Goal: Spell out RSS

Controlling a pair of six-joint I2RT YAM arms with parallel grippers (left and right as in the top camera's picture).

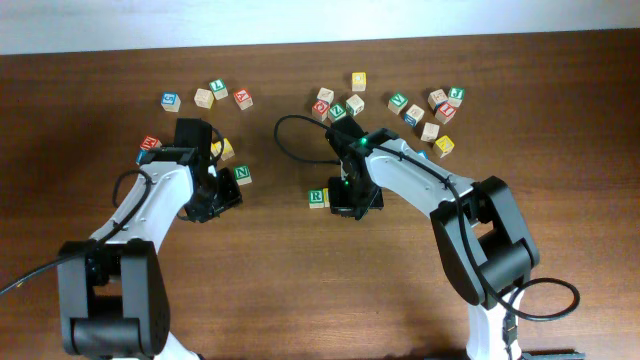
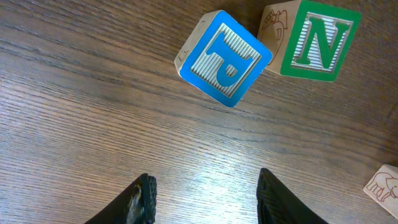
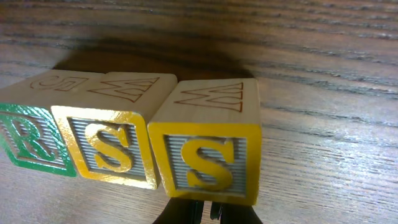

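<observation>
Closed right tool (image 3: 208, 213) rests at the 2nd S cube (image 3: 208, 155), apparently to square it beside the R cube (image 3: 25, 140) and 1st S cube (image 3: 109, 146) — left tool (image 2: 205, 194) hangs open, empty.

Letter R on the green cube (image 3: 28, 140), S on the yellow cube (image 3: 106, 149) just beside it, S again on the next yellow cube (image 3: 205, 163). Big P on a blue cube (image 2: 225, 59), N on another green cube (image 2: 320, 40).
</observation>
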